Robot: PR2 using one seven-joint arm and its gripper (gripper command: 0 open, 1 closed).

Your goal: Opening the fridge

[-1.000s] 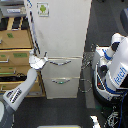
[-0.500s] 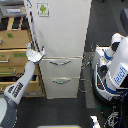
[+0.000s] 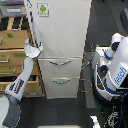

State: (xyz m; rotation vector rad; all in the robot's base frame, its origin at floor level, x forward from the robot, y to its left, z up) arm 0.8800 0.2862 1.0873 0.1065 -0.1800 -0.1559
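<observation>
The tall white fridge (image 3: 62,35) stands in the middle of the exterior view. Its large upper door carries a small green-and-white sticker (image 3: 43,9), and the two lower drawers have curved silver handles (image 3: 60,63). My arm rises from the bottom of the exterior view's left. My gripper (image 3: 36,49) is at the left edge of the upper door, just above the top drawer. Its fingers look spread, and I see nothing held between them. At this size I cannot tell whether they touch the door edge.
A tan wooden drawer cabinet (image 3: 12,55) stands close beside the fridge on the exterior view's left, right behind my arm. A white and blue robot (image 3: 115,70) with cables stands on the exterior view's right. The floor is dark.
My gripper has risen and moved in toward the left edge of the upper door. The fridge door and drawers look unchanged.
</observation>
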